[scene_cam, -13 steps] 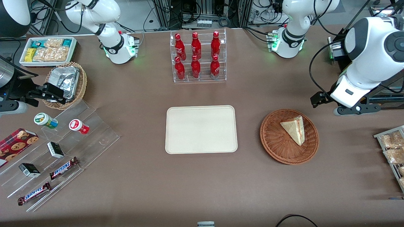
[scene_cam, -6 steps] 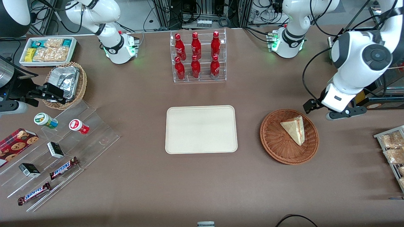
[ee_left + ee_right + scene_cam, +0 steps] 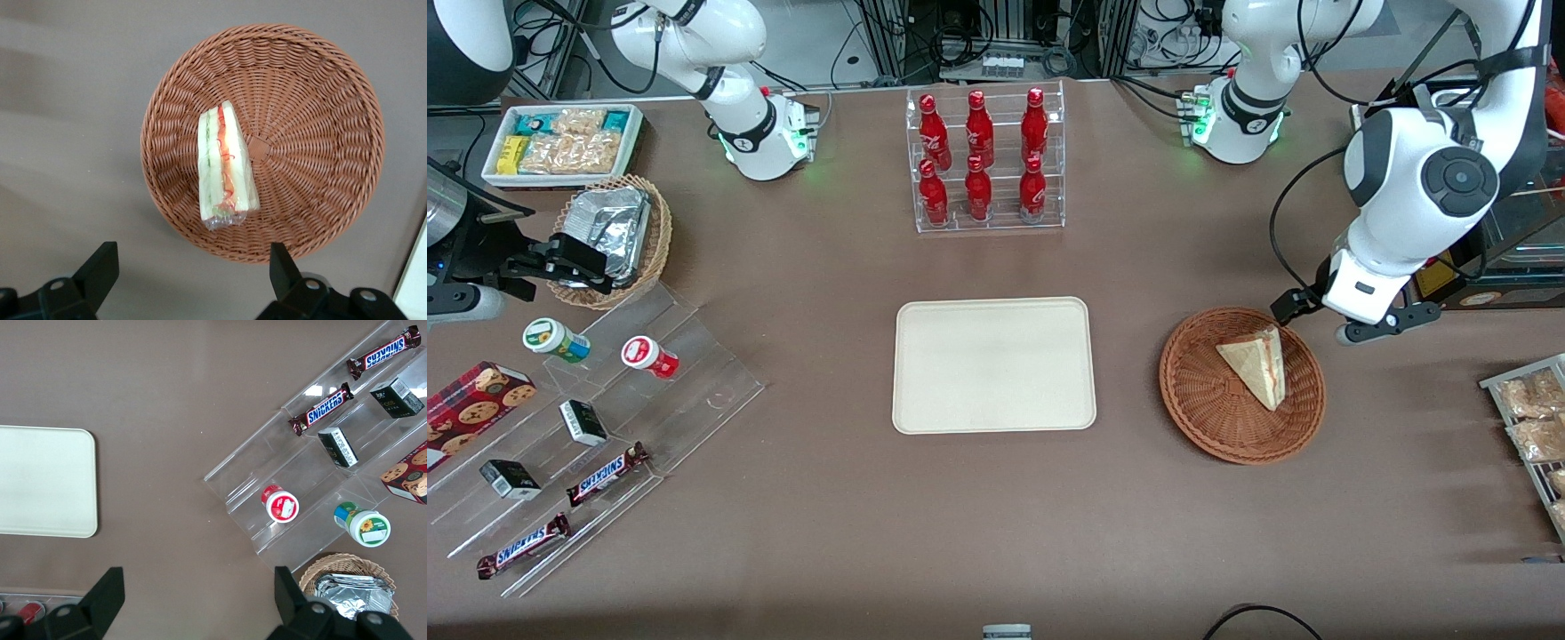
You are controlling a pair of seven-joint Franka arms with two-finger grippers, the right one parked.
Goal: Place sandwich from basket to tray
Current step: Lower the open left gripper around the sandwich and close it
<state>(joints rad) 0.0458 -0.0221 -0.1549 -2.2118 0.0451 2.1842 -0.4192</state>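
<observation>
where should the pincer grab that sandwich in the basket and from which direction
Probably from straight above, fingers closing across the two flat bread faces of the sandwich near its thick middle. It lies on edge in the basket, filling seam upward, so the faces are exposed. The open pincer hovers above the basket's rim.

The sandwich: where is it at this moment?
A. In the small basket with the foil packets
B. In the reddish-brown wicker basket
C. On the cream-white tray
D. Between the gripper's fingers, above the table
B. The sandwich lies in the basket, the tray is bare, and the open gripper hovers above the basket's rim, holding nothing.
</observation>
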